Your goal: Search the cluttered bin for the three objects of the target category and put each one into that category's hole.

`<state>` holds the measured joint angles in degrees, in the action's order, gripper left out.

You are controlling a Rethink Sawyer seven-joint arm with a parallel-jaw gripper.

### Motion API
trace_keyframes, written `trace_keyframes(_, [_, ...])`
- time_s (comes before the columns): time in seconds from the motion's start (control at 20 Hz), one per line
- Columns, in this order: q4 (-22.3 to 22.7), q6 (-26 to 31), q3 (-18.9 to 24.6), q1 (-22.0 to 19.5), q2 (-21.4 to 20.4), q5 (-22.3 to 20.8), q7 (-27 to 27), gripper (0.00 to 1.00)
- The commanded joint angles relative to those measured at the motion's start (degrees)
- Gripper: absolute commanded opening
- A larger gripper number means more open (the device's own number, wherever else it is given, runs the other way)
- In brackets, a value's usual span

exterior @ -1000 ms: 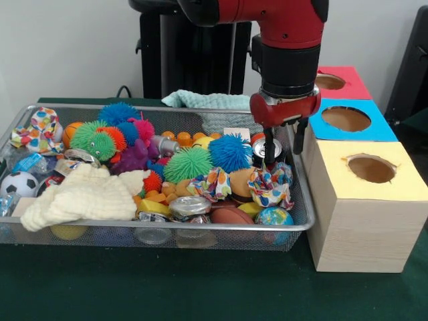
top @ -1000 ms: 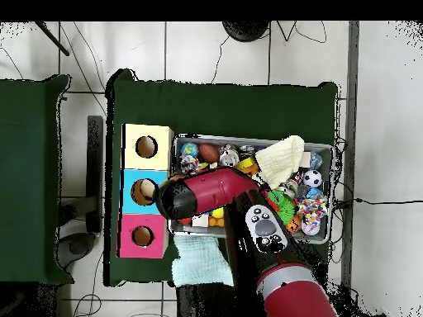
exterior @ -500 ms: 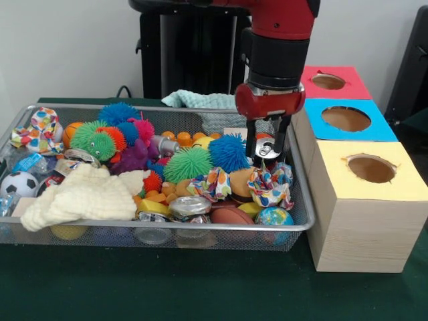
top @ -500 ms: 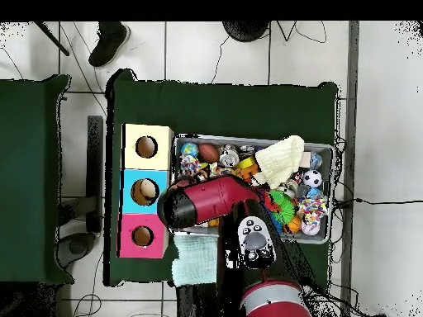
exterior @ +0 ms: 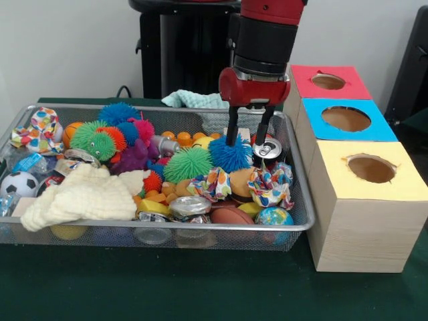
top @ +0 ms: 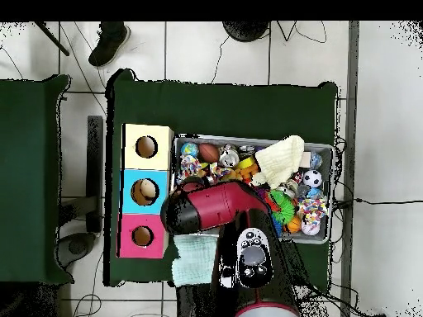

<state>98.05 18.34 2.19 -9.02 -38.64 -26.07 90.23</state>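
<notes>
Clutter fills the wire bin (exterior: pixel 294 224) from end to end: at the far left a patterned cloth scrunchie (exterior: pixel 38 130) and a small soccer ball (exterior: pixel 18 182), then a cream knitted cloth (exterior: pixel 80 194) draped along the near side, then a green spiky ball (exterior: pixel 92 139) and a purple one (exterior: pixel 134 158) farther back. Toward the middle sit a second green spiky ball (exterior: pixel 188 163) and a crushed can (exterior: pixel 189 206) by the near rim. The end effector (exterior: pixel 247 143) hangs just right of centre with its two fingers spread apart and holding nothing, the left finger touching or brushing the blue spiky ball (exterior: pixel 230 154) and the right finger just beside a drink can (exterior: pixel 268 150) standing upright. Which category is wanted cannot be told; the can looks the likelier target, and it lies near the bin's right wall. To the right on the green tabletop (exterior: pixel 200 287) stand three boxes, red (exterior: pixel 348 85) farthest, blue (exterior: pixel 378 128) between, yellow (exterior: pixel 401 188) nearest. The risk is that the fingers, set between two things, close on soft spikes instead of the can, or tip the can against the wall.
</notes>
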Motion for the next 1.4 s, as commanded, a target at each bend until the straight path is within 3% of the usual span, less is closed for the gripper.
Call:
trace_keyframes(0.05, [2.99,-2.56,-2.96,0.47,-0.82,2.04,12.6,1.0])
trace_keyframes(0.2, [4.54,-3.91,-2.94,-0.03,-0.67,2.47,12.53,1.0])
trace_keyframes(0.4, [8.63,-6.6,1.85,-4.15,-1.09,4.3,11.34,1.0])
trace_keyframes(0.75, [9.28,-5.8,1.85,-4.31,-2.25,5.4,9.85,1.0])
trace_keyframes(1.15, [4.58,-7.39,-0.2,-3.44,3.97,4.46,9.37,1.0])
trace_keyframes(1.4, [6.5,-9.25,0.75,-5.69,6.72,6.02,11.09,1.0])
